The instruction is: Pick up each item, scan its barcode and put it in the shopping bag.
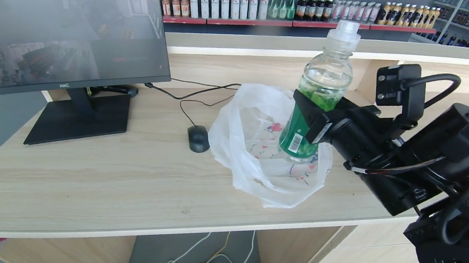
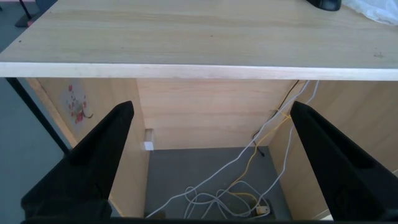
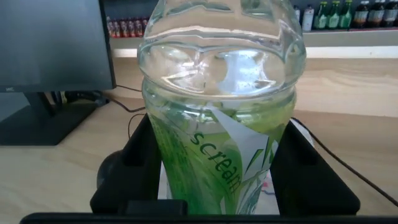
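A clear bottle [image 1: 320, 96] with a green label and a white cap is held upright above the white plastic shopping bag [image 1: 258, 145], which lies open on the wooden counter. My right gripper [image 1: 308, 114] is shut on the bottle's labelled middle; a barcode faces the head camera. In the right wrist view the bottle [image 3: 221, 118] stands between the black fingers [image 3: 134, 168], with the right gripper [image 3: 217, 186] around it. My left gripper [image 2: 211, 155] hangs open just in front of and above the counter's front edge [image 2: 186, 70], with nothing between its fingers.
A monitor [image 1: 68, 29] on a black stand occupies the counter's left. A black mouse [image 1: 198, 138] lies just left of the bag, its cable running back. Loose cables [image 2: 230, 186] lie on the floor under the counter. Shelves of bottles [image 1: 292, 7] line the back wall.
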Tool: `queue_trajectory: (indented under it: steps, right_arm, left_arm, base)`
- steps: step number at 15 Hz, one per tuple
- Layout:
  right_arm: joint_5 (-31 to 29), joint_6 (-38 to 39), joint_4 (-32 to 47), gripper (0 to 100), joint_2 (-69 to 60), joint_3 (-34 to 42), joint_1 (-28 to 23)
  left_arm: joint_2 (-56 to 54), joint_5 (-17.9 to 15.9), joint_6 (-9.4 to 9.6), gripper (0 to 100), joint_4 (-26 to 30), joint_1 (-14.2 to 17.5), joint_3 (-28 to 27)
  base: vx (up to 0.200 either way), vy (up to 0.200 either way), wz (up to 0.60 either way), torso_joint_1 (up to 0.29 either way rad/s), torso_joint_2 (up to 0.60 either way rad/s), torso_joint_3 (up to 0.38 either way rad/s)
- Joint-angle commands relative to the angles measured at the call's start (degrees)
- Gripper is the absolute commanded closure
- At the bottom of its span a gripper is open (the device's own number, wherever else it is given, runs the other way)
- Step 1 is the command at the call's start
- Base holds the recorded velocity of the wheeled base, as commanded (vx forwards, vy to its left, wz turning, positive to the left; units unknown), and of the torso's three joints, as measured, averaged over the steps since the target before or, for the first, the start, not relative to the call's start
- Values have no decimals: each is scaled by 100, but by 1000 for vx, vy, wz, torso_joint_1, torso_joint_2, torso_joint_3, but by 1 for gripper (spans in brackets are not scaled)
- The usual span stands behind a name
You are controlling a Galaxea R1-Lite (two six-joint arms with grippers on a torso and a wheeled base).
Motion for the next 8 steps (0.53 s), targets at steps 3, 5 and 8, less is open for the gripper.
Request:
queue_trajectory:
  steps: [3,5,8]
  right_arm:
    - [7,-13,664,100,519,-981,-23]
    - [7,-13,893,100,800,-1350,-23]
    - [7,-48,902,100,1116,-1569,-41]
  left_arm:
    - [-2,2,0,0,-1,4,0]
    - [-2,2,0,0,-1,4,0]
    - [-2,2,0,0,-1,4,0]
  base:
    - [0,0,0,0,0,0]
    - [0,0,0,0,0,0]
    - [0,0,0,0,0,0]
